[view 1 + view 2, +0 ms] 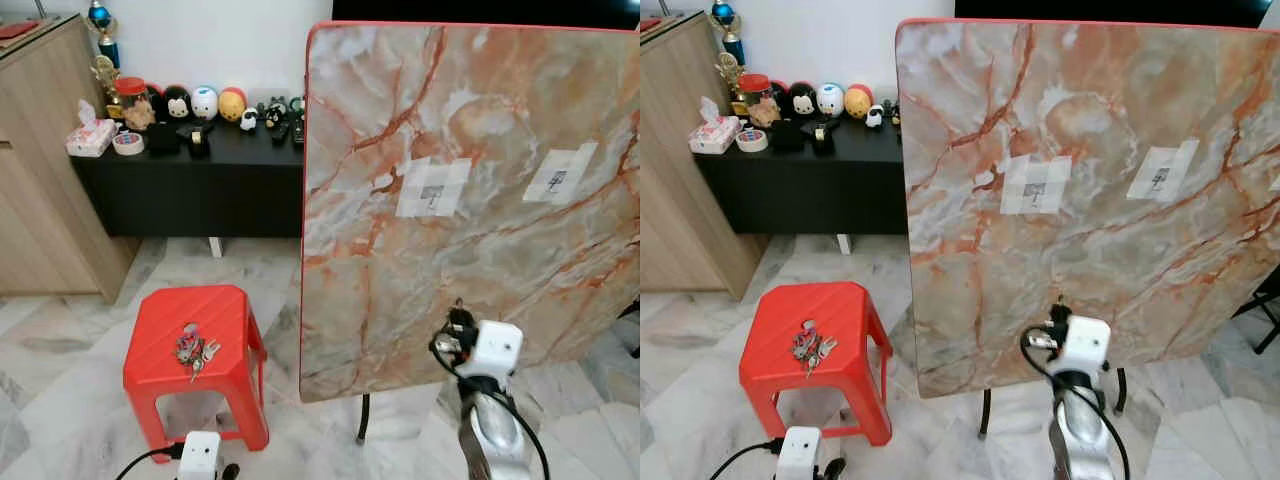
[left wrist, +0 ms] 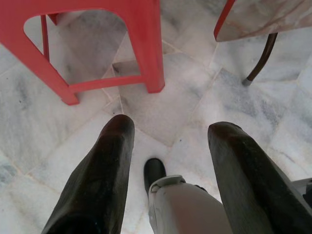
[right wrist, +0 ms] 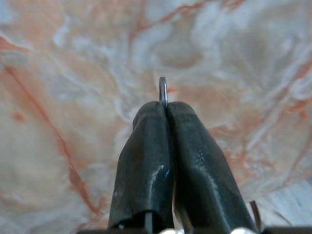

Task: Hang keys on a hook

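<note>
The right gripper (image 3: 165,108) has its two black fingers pressed together on a thin metal ring (image 3: 163,90) that pokes out past their tips, raised in front of the lower part of the upright marble board (image 1: 470,200). The left gripper (image 2: 168,134) hangs low with its fingers spread wide over the marble floor (image 2: 161,105), beside the red stool (image 1: 193,345). A bunch of keys (image 1: 193,350) lies near the middle of the stool's top. Two hooks (image 1: 432,193) sit on taped patches on the board's upper half.

Red stool (image 1: 200,330) — orange-veined marble tabletop (image 1: 470,190) — black cabinet (image 1: 190,180).
</note>
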You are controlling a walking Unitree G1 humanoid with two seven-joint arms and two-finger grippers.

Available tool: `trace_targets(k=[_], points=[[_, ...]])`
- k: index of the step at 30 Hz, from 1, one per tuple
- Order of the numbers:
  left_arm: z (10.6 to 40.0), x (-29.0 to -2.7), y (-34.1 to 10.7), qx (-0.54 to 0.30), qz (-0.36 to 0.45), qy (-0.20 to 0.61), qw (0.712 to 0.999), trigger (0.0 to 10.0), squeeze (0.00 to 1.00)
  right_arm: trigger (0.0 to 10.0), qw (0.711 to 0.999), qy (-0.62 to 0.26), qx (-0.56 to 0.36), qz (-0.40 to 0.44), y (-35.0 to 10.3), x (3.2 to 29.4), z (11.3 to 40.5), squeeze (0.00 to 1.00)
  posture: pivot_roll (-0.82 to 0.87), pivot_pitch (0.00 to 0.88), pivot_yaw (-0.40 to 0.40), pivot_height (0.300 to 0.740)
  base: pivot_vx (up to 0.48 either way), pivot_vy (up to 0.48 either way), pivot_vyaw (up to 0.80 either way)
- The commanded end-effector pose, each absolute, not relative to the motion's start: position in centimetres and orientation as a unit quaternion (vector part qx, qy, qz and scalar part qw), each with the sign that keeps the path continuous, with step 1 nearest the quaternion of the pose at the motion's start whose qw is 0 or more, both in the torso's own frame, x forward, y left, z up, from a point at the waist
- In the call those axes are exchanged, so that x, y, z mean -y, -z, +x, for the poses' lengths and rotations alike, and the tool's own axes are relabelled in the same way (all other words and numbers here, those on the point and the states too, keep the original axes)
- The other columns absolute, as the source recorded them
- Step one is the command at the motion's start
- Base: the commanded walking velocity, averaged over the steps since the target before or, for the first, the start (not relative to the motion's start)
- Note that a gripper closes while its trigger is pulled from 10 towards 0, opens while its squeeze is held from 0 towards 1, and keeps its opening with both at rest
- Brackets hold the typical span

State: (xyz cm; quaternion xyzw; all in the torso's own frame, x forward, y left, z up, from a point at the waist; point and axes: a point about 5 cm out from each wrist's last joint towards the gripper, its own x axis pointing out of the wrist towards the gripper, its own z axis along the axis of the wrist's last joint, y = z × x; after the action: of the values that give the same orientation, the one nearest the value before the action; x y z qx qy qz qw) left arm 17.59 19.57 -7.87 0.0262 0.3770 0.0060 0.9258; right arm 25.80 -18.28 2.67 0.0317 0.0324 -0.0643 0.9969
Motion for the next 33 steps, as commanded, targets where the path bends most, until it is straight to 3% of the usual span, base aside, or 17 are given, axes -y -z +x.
trace_targets(k=[1,7,27,33], points=[[17.0,-19.6,8.2,-0.392,0.027,-0.004,0.919,10.0,0.0,10.0,0.998,0.063,-0.019,0.022,-3.3,18.7,25.5,0.0,0.07,0.0,-0.084,0.74,0.0,0.0,0.0],[17.0,-19.6,8.2,-0.393,0.027,-0.002,0.919,10.0,0.0,10.0,0.997,0.068,-0.02,0.02,-3.6,18.9,24.9,0.0,0.07,0.0,-0.083,0.74,0.0,0.0,0.0],[17.0,-19.5,8.3,-0.396,0.03,-0.003,0.918,10.0,0.0,10.0,0.998,0.06,-0.022,0.021,-4.4,18.5,24.9,0.0,0.07,0.0,-0.088,0.74,0.29,0.0,0.0],[17.0,-19.4,8.3,-0.397,0.033,-0.003,0.917,10.0,0.0,10.0,0.998,0.062,-0.021,0.023,-4.5,18.5,24.9,0.0,0.07,0.0,-0.088,0.74,0.0,0.0,0.0]])
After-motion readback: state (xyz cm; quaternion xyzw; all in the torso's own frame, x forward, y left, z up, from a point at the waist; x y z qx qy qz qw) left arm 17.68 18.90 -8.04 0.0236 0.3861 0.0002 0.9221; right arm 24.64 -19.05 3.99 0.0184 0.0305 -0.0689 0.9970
